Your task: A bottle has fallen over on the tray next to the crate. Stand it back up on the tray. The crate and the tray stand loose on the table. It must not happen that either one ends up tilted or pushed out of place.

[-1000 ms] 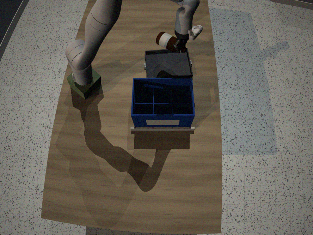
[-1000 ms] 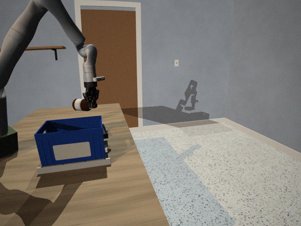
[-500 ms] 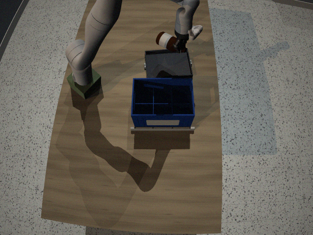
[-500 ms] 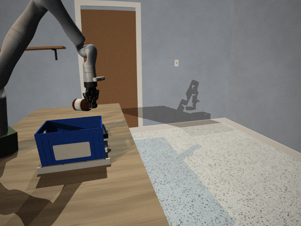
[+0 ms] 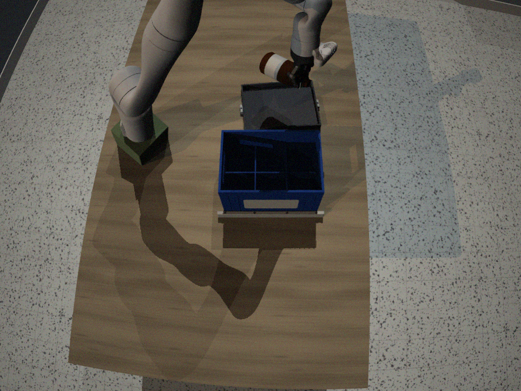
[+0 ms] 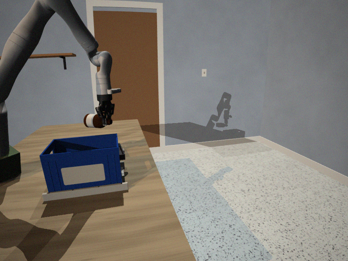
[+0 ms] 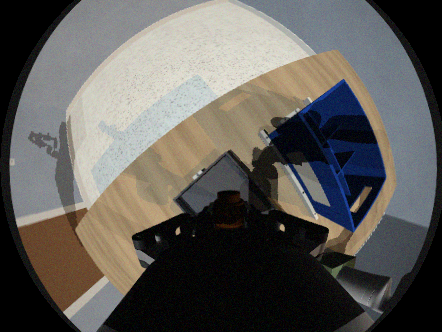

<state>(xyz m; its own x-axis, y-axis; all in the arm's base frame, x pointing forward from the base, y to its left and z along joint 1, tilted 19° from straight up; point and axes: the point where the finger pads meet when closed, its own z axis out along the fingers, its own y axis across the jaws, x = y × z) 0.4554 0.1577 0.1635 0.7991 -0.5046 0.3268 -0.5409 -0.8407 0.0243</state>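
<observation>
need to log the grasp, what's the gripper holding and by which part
The gripper is shut on the brown bottle, gripping it at its dark end, away from the white-labelled body. The bottle hangs sideways in the air above the tray.

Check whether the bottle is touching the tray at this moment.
Apart. The exterior view shows the bottle held sideways in the pincer, well above the blue crate and the tray behind it.
</observation>
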